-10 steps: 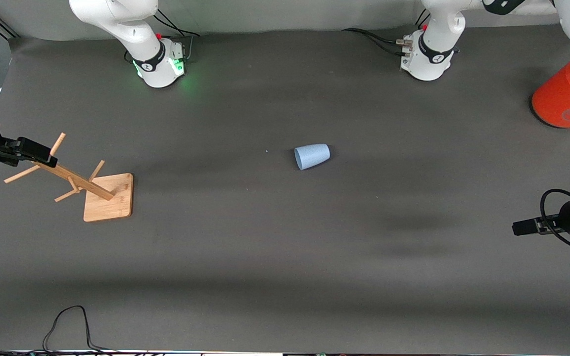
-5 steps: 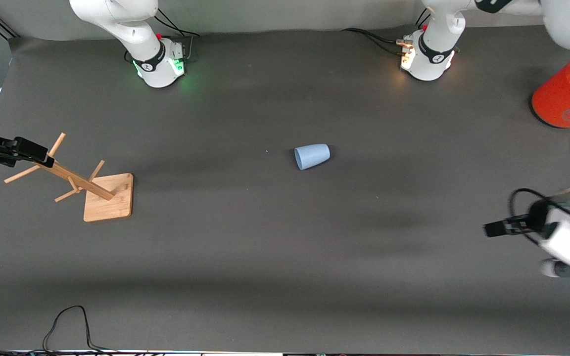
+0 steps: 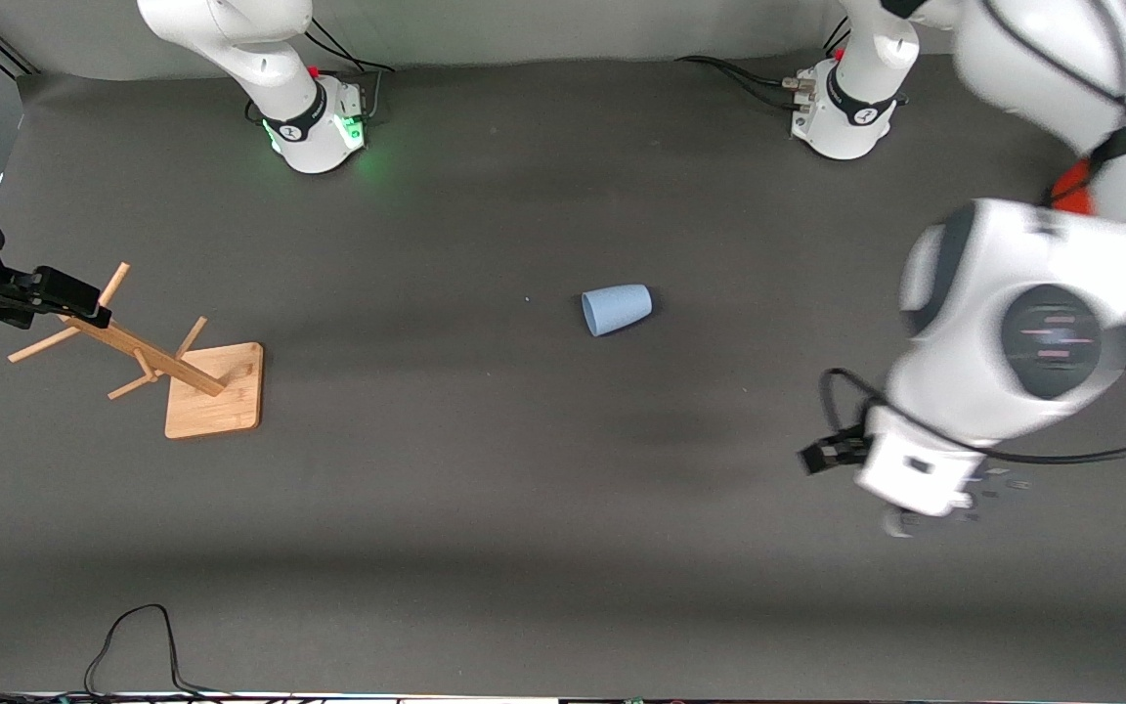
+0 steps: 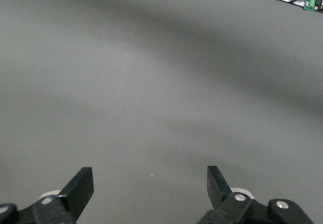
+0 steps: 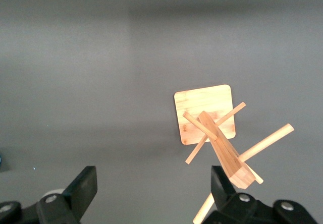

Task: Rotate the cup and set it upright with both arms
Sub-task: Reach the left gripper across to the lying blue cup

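Table (image 3: 485,508): cup (image 3: 617,309) apart from left hand (image 3: 822,456)

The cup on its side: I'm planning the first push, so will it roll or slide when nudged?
The cup lies on its side and tapers, so it would probably roll in a curve around its narrow end. It looks small and matte, likely light and not slippery. The left gripper, fingers open, is over bare table.

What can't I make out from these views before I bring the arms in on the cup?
- Orange can: front view, almost wholly covered by the left arm.
- Left gripper: blurred in the front view; the left wrist view shows its fingers open over bare table, with no cup in sight.
- Cup: lies on its side; its inside is not visible, and the right wrist view shows only a sliver of it.
- Right gripper: right arm cut off by the front view's edge.
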Controlling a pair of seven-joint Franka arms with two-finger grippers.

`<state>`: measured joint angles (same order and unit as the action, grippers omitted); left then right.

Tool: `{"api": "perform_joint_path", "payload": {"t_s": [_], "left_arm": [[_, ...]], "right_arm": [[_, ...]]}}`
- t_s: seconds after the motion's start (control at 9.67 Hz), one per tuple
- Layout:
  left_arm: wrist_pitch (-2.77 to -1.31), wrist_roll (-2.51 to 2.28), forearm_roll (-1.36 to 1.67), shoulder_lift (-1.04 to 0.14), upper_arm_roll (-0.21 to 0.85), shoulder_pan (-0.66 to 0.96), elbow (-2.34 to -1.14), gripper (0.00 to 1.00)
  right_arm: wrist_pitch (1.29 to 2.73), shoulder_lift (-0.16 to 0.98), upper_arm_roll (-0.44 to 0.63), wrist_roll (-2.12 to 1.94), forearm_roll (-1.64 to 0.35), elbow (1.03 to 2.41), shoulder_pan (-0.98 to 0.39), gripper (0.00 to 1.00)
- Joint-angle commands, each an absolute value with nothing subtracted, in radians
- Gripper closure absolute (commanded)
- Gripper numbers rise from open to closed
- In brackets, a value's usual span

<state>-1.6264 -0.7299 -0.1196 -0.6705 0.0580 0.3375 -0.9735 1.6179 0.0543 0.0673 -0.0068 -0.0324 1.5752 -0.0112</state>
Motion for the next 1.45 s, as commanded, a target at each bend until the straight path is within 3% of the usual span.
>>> {"api": "perform_joint_path", "payload": {"t_s": [0.0,0.41,1.34], "left_arm": [[-1.637,-0.865,-0.178,-0.721,0.037,0.437,-0.954,0.0],[-1.497,-0.891,-0.293,-0.741,0.037,0.639,-0.998,0.0],[-1.632,-0.677,-0.291,-0.949,0.081,0.882,-1.009,0.01]], "right_arm": [[1.641,0.028,0.066,-0.026,-0.014,1.606,-0.014,0.0],[1.651,0.031,0.067,-0.028,-0.014,1.606,-0.014,0.0],[1.654,0.054,0.066,-0.032,-0.017,1.597,-0.014,0.0]]}}
